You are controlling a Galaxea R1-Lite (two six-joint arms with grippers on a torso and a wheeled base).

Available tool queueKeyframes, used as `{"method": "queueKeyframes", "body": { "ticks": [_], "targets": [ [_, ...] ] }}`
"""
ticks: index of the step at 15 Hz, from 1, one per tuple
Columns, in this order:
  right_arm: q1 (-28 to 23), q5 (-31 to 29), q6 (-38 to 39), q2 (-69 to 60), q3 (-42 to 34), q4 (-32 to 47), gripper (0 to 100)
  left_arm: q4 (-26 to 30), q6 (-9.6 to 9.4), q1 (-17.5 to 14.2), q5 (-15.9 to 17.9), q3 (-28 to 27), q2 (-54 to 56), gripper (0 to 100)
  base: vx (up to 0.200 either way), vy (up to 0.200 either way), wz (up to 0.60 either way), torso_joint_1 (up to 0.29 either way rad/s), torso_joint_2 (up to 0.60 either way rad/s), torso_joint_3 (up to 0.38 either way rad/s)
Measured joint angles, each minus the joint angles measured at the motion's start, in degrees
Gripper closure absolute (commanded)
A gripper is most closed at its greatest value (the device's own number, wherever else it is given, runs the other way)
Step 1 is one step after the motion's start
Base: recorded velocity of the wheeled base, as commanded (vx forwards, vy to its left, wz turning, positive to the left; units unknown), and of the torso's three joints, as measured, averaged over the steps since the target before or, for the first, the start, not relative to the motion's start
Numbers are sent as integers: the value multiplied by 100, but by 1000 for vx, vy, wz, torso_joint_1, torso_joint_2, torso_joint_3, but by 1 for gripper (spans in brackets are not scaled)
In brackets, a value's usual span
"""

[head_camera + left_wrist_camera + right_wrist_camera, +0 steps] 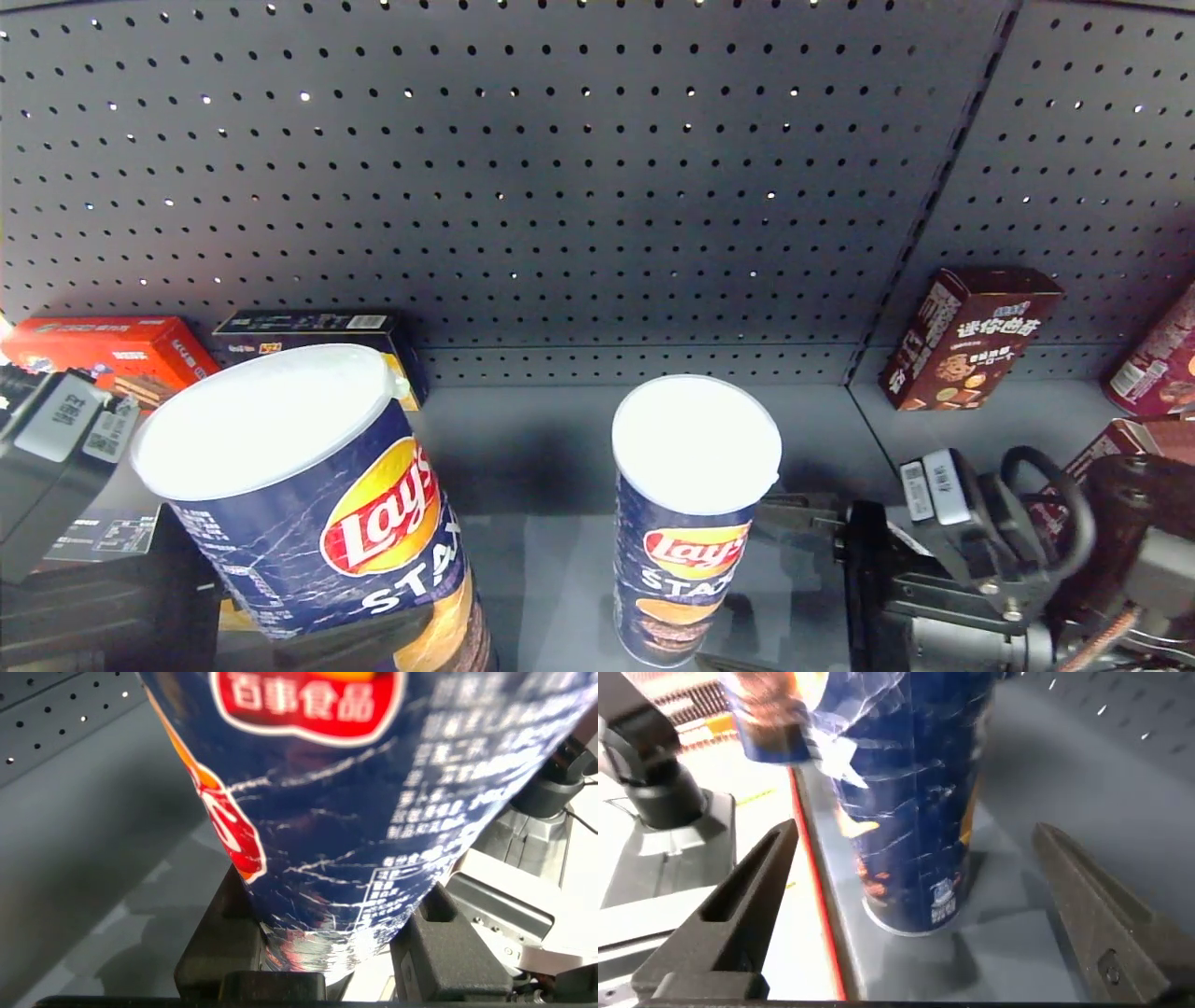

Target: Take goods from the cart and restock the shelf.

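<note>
Cans front and centre on this restock! At 8 o'clock in the head view the held can (308, 504) leans top-outward, its white lid facing up. The left gripper (327, 952) is clamped on its lower body, one dark finger on each side, low down near the base. That low hold looks chosen to leave the base free for setting down, though it lets the top lean.

At 6 o'clock the standing can (686, 523) is upright on the shelf (523, 439), close to the front lip. The right gripper (915, 835) is spread wide and holds nothing. The can sits between its two fingers with daylight on both sides, touching neither.

Behind runs the pegboard (560, 187), with a red box (103, 350) and a dark box (317, 327) at 9 to 10 o'clock and a brown box (971, 336) at 3 o'clock.

My read: one can placed, one to go. The bare grey floor between the cans and the back wall looks like the spot. The held can needs righting before it goes down, or it may topple into its neighbour.
</note>
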State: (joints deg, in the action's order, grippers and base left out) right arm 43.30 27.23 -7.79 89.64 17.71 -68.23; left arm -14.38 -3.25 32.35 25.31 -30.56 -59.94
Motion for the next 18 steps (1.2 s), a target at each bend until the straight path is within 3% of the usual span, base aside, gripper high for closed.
{"method": "queueKeyframes", "body": {
  "ticks": [4, 12, 14, 18],
  "targets": [
    [-149, -263, 7, -909, -468, 35, 0, 2, 0, 6, 1, 2, 0, 100, 0, 0, 0, 0, 0, 0],
    [-171, -1632, 2, -2432, -1570, 462, 0, 2, -18, 17, -5, 6, -9, 100, 0, 0, 0, 0, 0, 0],
    [-163, -2004, 0, -2916, -1703, 961, 0, 5, -20, 17, -2, 13, -6, 100, 0, 0, 0, 0, 0, 0],
    [-168, -2358, -15, -4386, -1742, 2732, 0, 7, -33, 28, -16, 16, 0, 100, 0, 0, 0, 0, 0, 0]
  ]
}}
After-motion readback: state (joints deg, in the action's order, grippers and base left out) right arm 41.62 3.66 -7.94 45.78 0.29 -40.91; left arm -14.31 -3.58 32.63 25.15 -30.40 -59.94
